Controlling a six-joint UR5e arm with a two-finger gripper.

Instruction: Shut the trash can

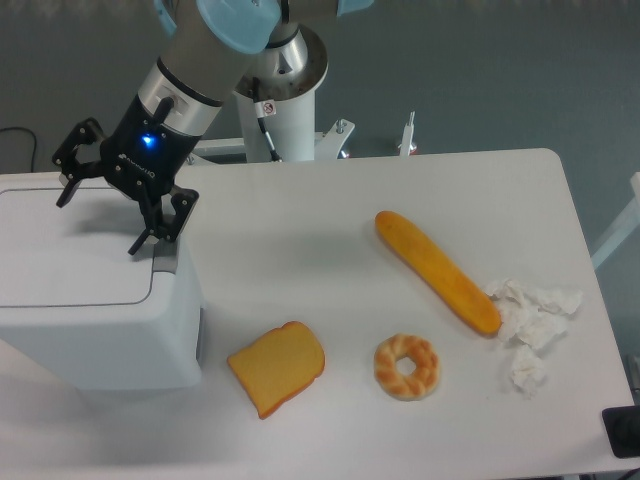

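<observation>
One arm works here, and its gripper point(100, 215) hangs over the right back part of the trash can point(95, 305), which stands at the left end of the bench point(330, 260). The fingers point(160, 222) are spread apart and grasp nothing. One fingertip points down close to the grey latch point(165, 262) at the right edge of the lid point(70, 260); whether it touches the lid I cannot tell.

The lid lies directly below the fingers and looks flat, so it seems already down or almost down. In my judgement the coming move is a short press straight down, or only a lift away if the latch is already caught.

The lid is broad, smooth and level, with free room above it. The other things lie well apart to the right: a bread slice point(277, 367) just beside the can, a donut point(406, 366), a long bread roll point(437, 271) and crumpled paper point(530, 320).
</observation>
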